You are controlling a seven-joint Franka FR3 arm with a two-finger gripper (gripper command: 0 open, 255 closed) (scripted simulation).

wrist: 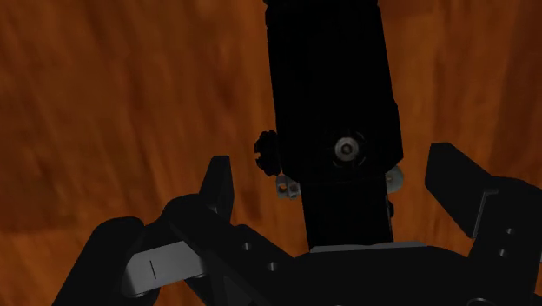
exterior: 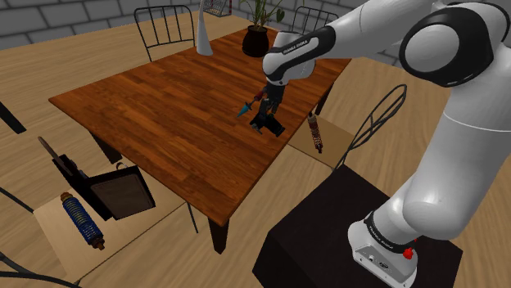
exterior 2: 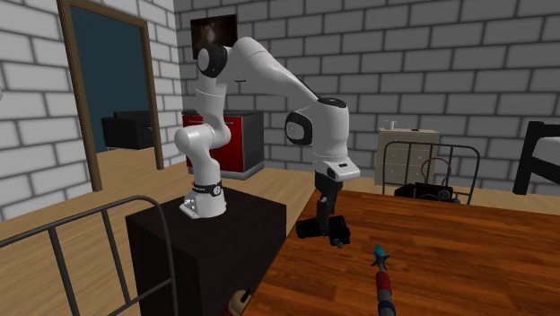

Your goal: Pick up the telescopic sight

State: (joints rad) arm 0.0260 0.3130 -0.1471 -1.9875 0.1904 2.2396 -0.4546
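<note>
The telescopic sight (exterior: pixel 269 125) is a short black tube with a mount, lying on the wooden table (exterior: pixel 164 114) near the edge closest to the stand. My gripper (exterior: pixel 269 105) hangs straight over it, low above the table. In the wrist view the sight (wrist: pixel 330 96) runs between my fingers, with a silver screw on its top. The gripper (wrist: pixel 334 169) is open: a gap shows between the sight and each finger (wrist: pixel 219 181). From the second exterior view, the gripper (exterior 2: pixel 321 214) stands just above the sight (exterior 2: pixel 325 230).
A slim tool with a blue tip (exterior: pixel 246 108) lies on the table close beside the sight, toward the shoulder view's left. A potted plant (exterior: pixel 257 37) and a white vase (exterior: pixel 203 33) stand at the far edge. Wire chairs (exterior: pixel 373 123) ring the table.
</note>
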